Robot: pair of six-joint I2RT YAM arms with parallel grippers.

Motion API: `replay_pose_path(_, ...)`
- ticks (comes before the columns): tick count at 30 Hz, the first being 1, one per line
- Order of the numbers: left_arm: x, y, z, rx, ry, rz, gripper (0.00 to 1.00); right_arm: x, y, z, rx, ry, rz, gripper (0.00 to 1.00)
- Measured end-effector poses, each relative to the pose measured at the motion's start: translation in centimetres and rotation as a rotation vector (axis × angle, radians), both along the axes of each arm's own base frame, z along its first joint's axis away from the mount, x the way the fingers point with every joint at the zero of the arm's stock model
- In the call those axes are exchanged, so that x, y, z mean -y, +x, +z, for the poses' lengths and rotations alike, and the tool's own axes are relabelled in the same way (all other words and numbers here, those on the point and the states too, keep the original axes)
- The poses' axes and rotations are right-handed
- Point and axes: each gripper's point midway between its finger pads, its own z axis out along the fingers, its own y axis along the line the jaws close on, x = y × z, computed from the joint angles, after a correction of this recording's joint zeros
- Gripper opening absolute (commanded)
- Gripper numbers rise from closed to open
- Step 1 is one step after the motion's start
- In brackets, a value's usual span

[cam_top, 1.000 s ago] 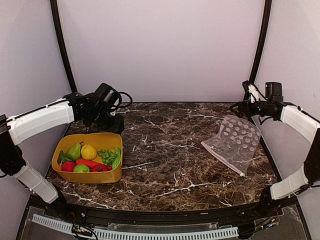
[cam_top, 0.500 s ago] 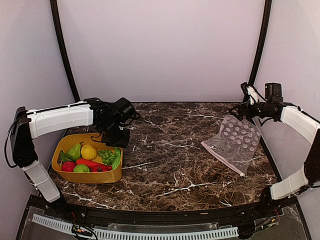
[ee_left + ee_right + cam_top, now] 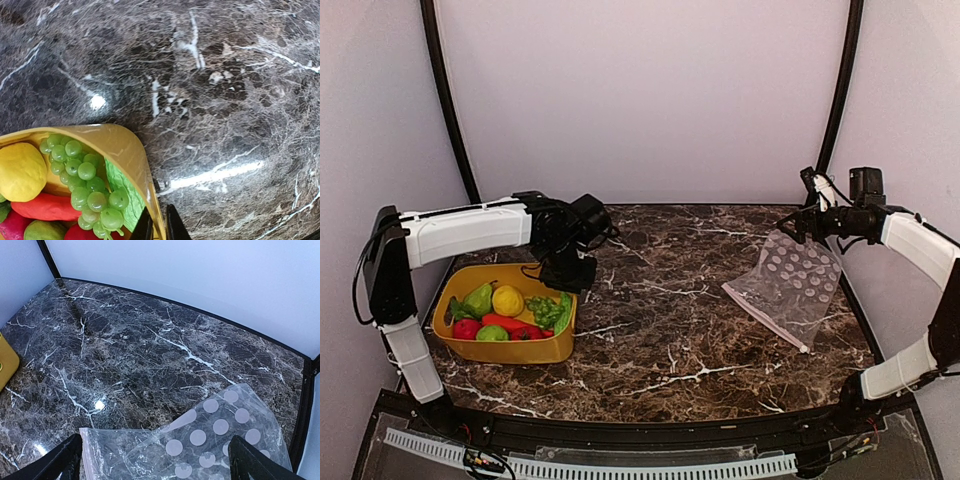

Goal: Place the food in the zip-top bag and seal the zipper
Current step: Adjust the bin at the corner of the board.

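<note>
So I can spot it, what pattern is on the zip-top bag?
Zip-top bag: clear with pale round dots; clearest in right wrist view.

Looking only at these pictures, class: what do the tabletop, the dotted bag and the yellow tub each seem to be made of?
Tabletop: dark marble or marble-look laminate, polished; white veins, lamp glare. Bag: thin clear plastic film; creased, see-through, pale dots. Tub: probably moulded plastic; smooth, thin, slightly glossy wall.
</note>
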Motion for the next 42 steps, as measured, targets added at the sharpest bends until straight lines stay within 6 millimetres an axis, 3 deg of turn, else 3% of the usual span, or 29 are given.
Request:
replay_pose_path(6, 5.2, -0.4, 0.4, 0.025, -0.014, -0.187, 0.02, 0.0, 0.0, -0.1, -0.001, 0.000, 0.000, 0.99)
replay_pose_path(12, 10.7, -3.0, 0.3, 0.063, 0.007, -0.472, 0.01, 0.0, -0.1, -0.2, -0.003, 0.000, 0.001, 0.99)
replay_pose_path(16, 12.3, -5.7, 0.2, 0.066, 0.048, -0.643, 0.01, 0.0, -0.1, -0.2, -0.004, 0.001, 0.003, 0.99)
replay_pose_path(19, 12.0, -7.2, 0.1, 0.059, 0.110, -0.723, 0.04, -0.2, -0.1, -0.1, -0.004, 0.005, 0.009, 0.99)
replay_pose_path(21, 10.9, -8.0, 0.1, 0.052, 0.148, -0.751, 0.13, -0.3, -0.2, -0.1, -0.004, 0.009, 0.015, 0.99)
replay_pose_path(23, 9.2, -8.6, 0.4, 0.043, 0.179, -0.770, 0.31, -0.6, -0.3, -0.1, -0.007, 0.013, 0.024, 0.99)
replay_pose_path(24, 8.0, -9.1, 0.6, 0.037, 0.200, -0.779, 0.45, -0.8, -0.4, -0.1, -0.013, 0.020, 0.034, 0.99)
replay_pose_path(27, 6.2, -9.3, 2.9, 0.083, 0.203, -0.779, 0.71, -1.9, -0.4, 1.0, -0.039, 0.056, 0.077, 0.99)
replay_pose_path(29, 6.2, -8.8, 5.3, 0.164, 0.160, -0.757, 0.77, -3.2, 0.3, 3.9, -0.036, 0.103, 0.122, 0.99)
replay_pose_path(30, 6.3, -8.3, 6.6, 0.213, 0.136, -0.738, 0.78, -4.1, 0.8, 6.4, -0.019, 0.136, 0.152, 0.99)
replay_pose_path(34, 5.9, -5.9, 10.3, 0.362, 0.060, -0.604, 0.77, -6.9, 1.3, 19.8, 0.139, 0.296, 0.257, 0.99)
replay_pose_path(36, 4.8, -4.1, 10.9, 0.393, 0.040, -0.487, 0.75, -7.5, -0.5, 26.8, 0.228, 0.383, 0.301, 0.99)
replay_pose_path(38, 3.6, -2.8, 10.6, 0.398, 0.035, -0.385, 0.73, -7.9, -3.1, 32.2, 0.294, 0.456, 0.346, 0.99)
replay_pose_path(40, 2.3, -2.0, 9.8, 0.387, 0.038, -0.304, 0.73, -8.1, -5.7, 35.9, 0.318, 0.521, 0.388, 0.99)
replay_pose_path(42, 2.0, -2.0, 9.3, 0.376, 0.029, -0.263, 0.72, -8.4, -7.8, 38.1, 0.311, 0.575, 0.431, 0.99)
